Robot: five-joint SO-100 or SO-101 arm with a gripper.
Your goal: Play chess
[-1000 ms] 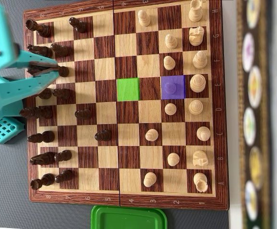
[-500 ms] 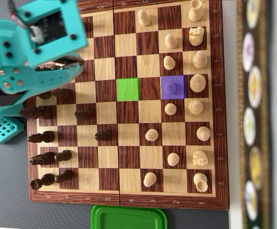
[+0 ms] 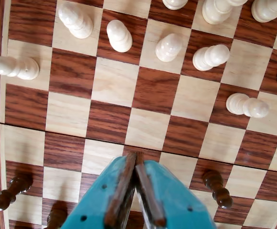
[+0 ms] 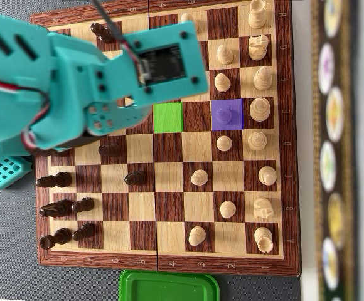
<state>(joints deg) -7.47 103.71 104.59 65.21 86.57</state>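
Observation:
The wooden chessboard [image 4: 169, 213] has white pieces on the right and dark pieces on the left in the overhead view. One square is marked green [image 4: 167, 117], and a white pawn stands on a square marked purple [image 4: 226, 115]. My teal arm [image 4: 75, 81] covers the board's upper left and hides the jaws there. In the wrist view my gripper [image 3: 133, 155] is shut and empty, hovering over the middle ranks. A row of white pawns stands ahead, one [image 3: 168, 46] straight in front. Dark pawns stand at its right [image 3: 217, 188] and left [image 3: 12, 191].
A green plastic container [image 4: 169, 285] lies below the board's edge in the overhead view. A strip with round pictures [image 4: 332, 150] runs along the right side. More white pawns stand at the left [image 3: 15, 67] and right [image 3: 246, 105] in the wrist view.

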